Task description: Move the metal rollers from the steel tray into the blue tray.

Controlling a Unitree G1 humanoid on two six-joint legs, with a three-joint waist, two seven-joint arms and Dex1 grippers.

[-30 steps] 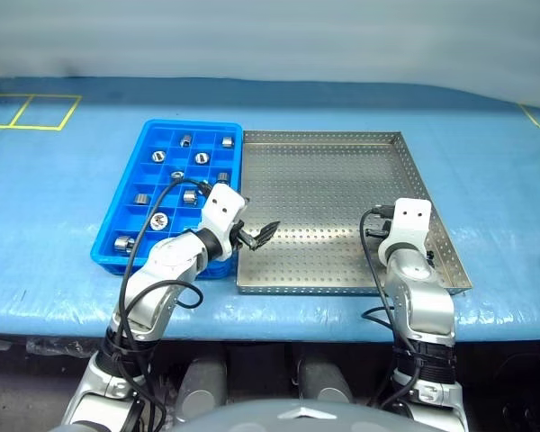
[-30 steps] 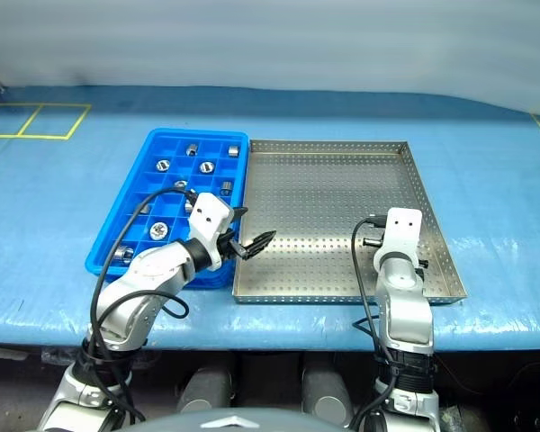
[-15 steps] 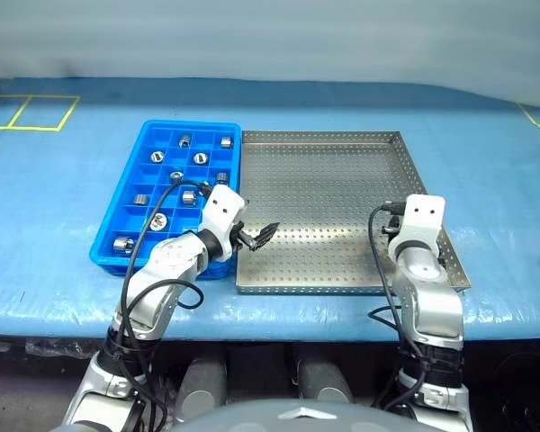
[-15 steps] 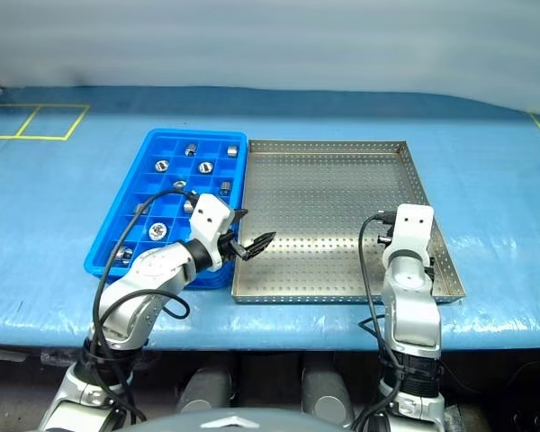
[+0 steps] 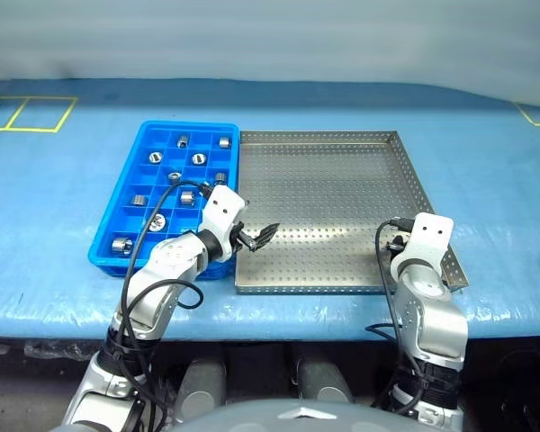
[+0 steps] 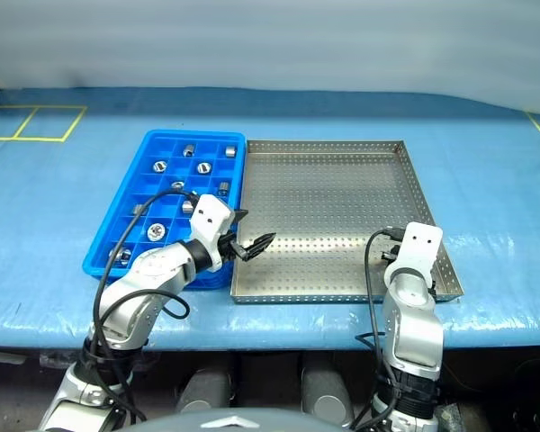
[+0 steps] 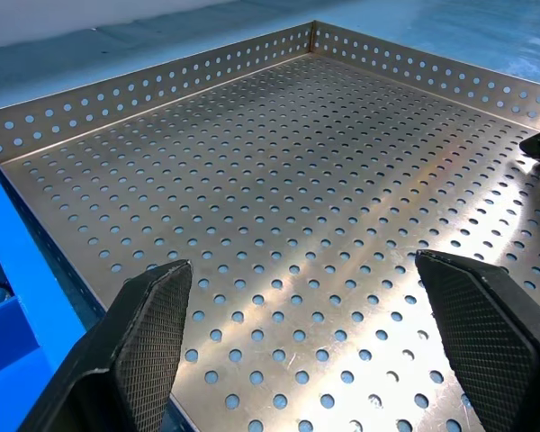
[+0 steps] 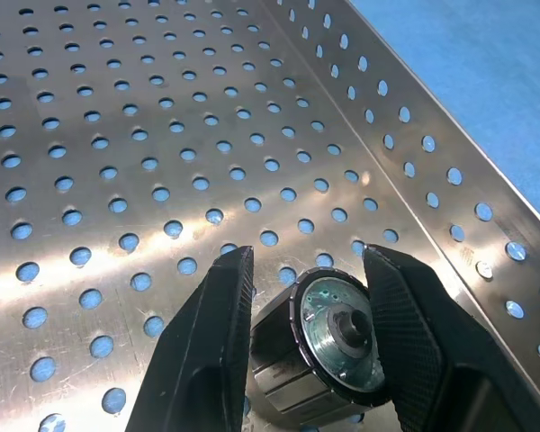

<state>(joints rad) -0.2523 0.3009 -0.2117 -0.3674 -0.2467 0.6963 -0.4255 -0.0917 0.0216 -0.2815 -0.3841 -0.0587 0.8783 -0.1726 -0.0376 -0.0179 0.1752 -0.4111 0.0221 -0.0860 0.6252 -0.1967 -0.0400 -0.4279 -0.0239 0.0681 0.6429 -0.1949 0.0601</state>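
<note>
Now right hand (image 8: pixel 308 337) nearer, roller (image 8: pixel 319 346) not yet gripped.

Blue table cover (image 5: pixel 486 180), yellow tape (image 5: pixel 36 112)

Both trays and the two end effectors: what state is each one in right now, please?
Silver perforated steel tray: floor bare apart from one roller at the right end effector.
Bright blue compartment plastic tray: several shiny metal rollers sit in its cells.
Left end effector: open, nothing held, above the steel tray's floor.
Right end effector: part open at a small dark-holed metal roller, near the tray's rim.
</note>
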